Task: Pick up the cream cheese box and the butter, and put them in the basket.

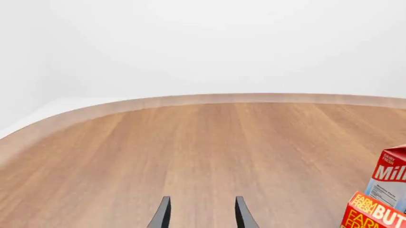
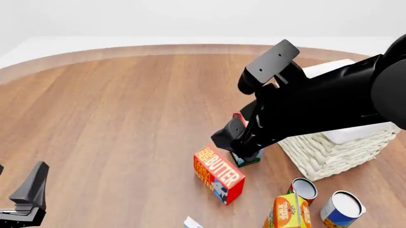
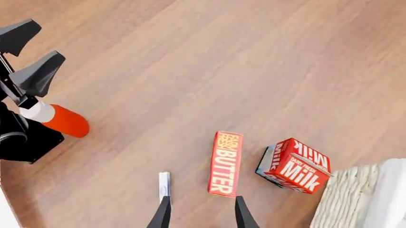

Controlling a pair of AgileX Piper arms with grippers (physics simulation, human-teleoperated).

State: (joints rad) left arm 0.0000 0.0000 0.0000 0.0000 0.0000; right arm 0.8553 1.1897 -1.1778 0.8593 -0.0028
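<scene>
The butter (image 2: 219, 174), a red oblong box with white lettering, lies on the wooden table near the front; it also shows in the right wrist view as the butter (image 3: 225, 164) and at the left wrist view's edge as the butter (image 1: 374, 214). A white corner of the cream cheese box (image 2: 192, 223) peeks in at the front edge, a thin white sliver of cream cheese box (image 3: 164, 183) beside the butter. The white wicker basket (image 2: 326, 154) stands to the right. My right gripper (image 3: 201, 216) hangs open above the butter, holding nothing. My left gripper (image 1: 201, 216) is open and empty at the front left (image 2: 18, 183).
A red-and-white milk carton (image 3: 295, 166) stands between butter and basket, mostly hidden by my right arm (image 2: 304, 109) in the front view. An orange juice carton (image 2: 288, 211) and two cans (image 2: 304, 188) (image 2: 343, 207) sit front right. A red-orange cylinder (image 3: 63, 121) lies by the left arm.
</scene>
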